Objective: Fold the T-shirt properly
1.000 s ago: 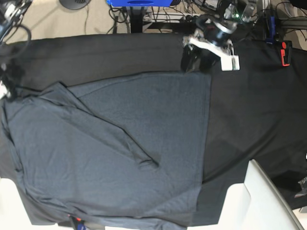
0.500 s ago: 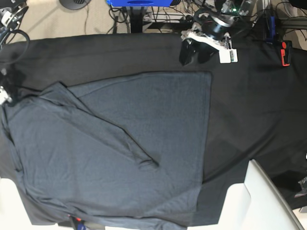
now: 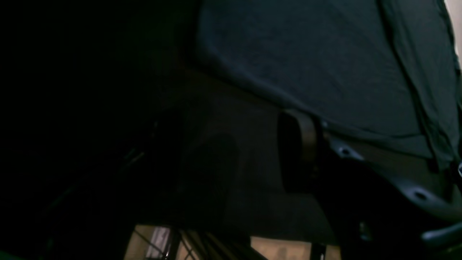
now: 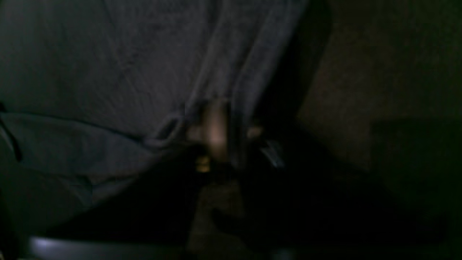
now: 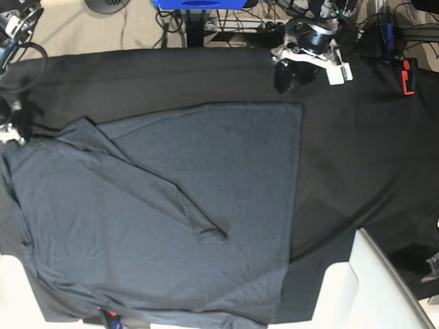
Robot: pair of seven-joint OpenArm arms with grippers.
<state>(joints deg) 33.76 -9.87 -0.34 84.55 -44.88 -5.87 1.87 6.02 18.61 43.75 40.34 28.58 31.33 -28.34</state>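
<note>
The dark grey T-shirt (image 5: pixel 171 212) lies spread flat on the black table cloth (image 5: pixel 357 151), with one sleeve folded diagonally across its body. My right gripper (image 5: pixel 9 133) is at the shirt's far left corner. In the blurry right wrist view it (image 4: pixel 223 130) is shut, with a raised fold of the T-shirt (image 4: pixel 151 61) pinched between its fingers. Beyond the shirt's straight far right edge, my left gripper (image 5: pixel 289 79) hovers over bare cloth. It is open and holds nothing. In the left wrist view two fingers show, spread apart.
A red and black tool (image 5: pixel 408 75) lies on the cloth at the far right. A white chair-like shape (image 5: pixel 374 288) juts in at the near right corner. Cables and a blue stand (image 5: pixel 199 4) sit behind the table.
My left arm has drawn back from the shirt's far corner toward the table's rear edge and to the right. My right gripper has shut on the shirt's left corner.
</note>
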